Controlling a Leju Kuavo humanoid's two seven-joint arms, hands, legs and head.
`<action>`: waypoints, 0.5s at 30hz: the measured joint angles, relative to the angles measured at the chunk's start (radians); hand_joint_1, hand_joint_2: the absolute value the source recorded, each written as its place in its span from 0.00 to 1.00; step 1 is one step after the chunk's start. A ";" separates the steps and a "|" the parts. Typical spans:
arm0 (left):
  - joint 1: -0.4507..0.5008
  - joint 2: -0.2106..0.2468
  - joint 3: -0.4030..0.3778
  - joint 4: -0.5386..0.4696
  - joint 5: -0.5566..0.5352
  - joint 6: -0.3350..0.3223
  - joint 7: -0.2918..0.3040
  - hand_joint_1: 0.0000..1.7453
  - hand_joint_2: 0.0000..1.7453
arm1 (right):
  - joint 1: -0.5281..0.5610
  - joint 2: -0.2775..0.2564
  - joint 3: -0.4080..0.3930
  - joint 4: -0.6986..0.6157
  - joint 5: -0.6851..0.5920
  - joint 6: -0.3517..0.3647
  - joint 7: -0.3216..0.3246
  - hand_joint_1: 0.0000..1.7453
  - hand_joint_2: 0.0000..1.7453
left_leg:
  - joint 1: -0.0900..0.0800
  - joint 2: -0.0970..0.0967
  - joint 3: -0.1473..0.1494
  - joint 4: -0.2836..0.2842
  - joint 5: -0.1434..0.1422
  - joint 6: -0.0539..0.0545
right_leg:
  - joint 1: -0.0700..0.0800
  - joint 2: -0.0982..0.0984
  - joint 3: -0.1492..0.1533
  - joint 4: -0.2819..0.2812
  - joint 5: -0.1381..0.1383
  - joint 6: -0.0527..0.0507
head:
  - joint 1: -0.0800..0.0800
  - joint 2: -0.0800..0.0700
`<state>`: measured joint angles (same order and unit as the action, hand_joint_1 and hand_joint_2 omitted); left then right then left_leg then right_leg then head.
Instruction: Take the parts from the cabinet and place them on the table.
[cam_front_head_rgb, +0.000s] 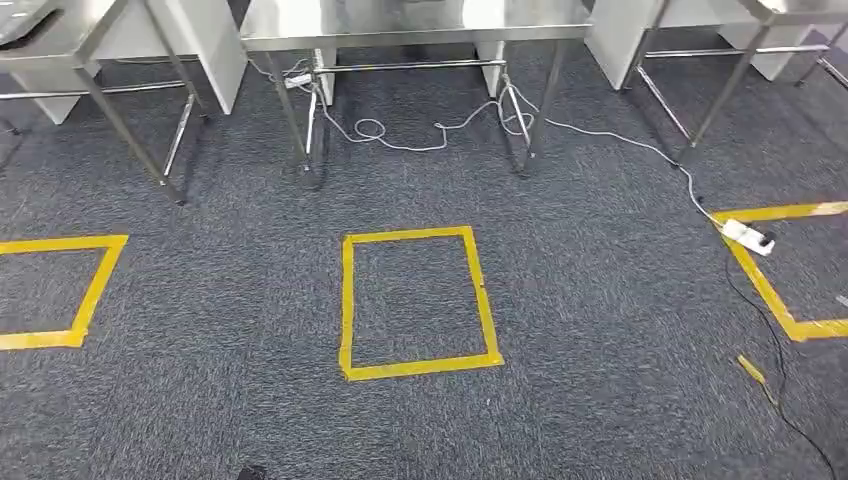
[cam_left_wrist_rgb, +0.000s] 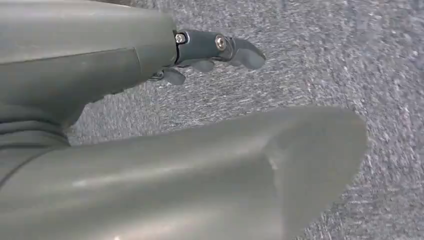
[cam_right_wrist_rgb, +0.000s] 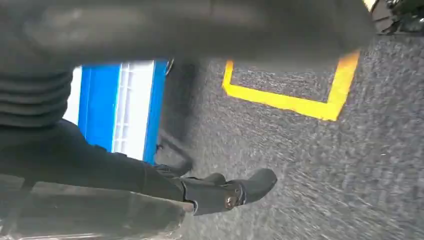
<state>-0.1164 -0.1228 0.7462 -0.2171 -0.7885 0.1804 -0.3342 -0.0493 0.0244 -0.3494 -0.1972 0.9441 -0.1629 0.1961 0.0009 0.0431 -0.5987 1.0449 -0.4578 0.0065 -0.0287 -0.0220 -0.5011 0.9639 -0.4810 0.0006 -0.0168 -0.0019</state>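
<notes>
Table (cam_front_head_rgb: 415, 25) stands far ahead — open carpet (cam_front_head_rgb: 600, 330) between; left hand (cam_left_wrist_rgb: 215, 50) and right hand (cam_right_wrist_rgb: 225, 192) hang empty, fingers loosely apart — touching nothing.

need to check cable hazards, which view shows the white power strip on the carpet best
The head view: the white power strip lies whole on the grey carpet, on yellow tape, its cable running toward the steel tables. Both wrist views face other patches of carpet.

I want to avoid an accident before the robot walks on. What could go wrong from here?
1. The white power strip and its black cable lie on the carpet; a foot might catch them.
2. The grey cable loops under the steel table, so stepping close might snag it.
</notes>
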 joint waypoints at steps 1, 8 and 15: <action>0.002 0.000 0.000 0.000 0.000 0.002 0.003 0.00 0.00 | -0.001 0.000 0.000 0.000 0.000 0.000 0.000 0.00 0.00 | 0.002 -0.026 -0.022 0.064 -0.051 -0.004 | 0.001 0.009 -0.003 0.001 0.005 -0.007 | 0.000 0.000; 0.008 -0.001 0.000 0.000 0.006 -0.015 0.006 0.00 0.00 | 0.003 0.005 -0.007 0.000 0.000 -0.002 0.000 0.00 0.00 | 0.007 -0.070 0.011 0.047 0.002 0.007 | 0.008 0.108 0.000 0.005 0.009 -0.012 | 0.000 0.000; 0.002 -0.003 -0.004 0.000 -0.011 -0.010 0.016 0.00 0.00 | 0.006 0.008 -0.017 0.000 -0.004 -0.006 -0.002 0.00 0.00 | 0.017 -0.087 0.045 -0.054 0.017 0.035 | 0.016 0.163 -0.037 0.003 0.021 0.024 | -0.005 0.000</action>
<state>-0.1142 -0.1255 0.7420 -0.2174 -0.7996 0.1705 -0.3178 -0.0434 0.0328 -0.3662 -0.1972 0.9400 -0.1686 0.1942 0.0181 -0.0444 -0.5541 0.9905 -0.4413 0.0411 -0.0127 0.1405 -0.5384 0.9670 -0.4605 0.0242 -0.0214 -0.0019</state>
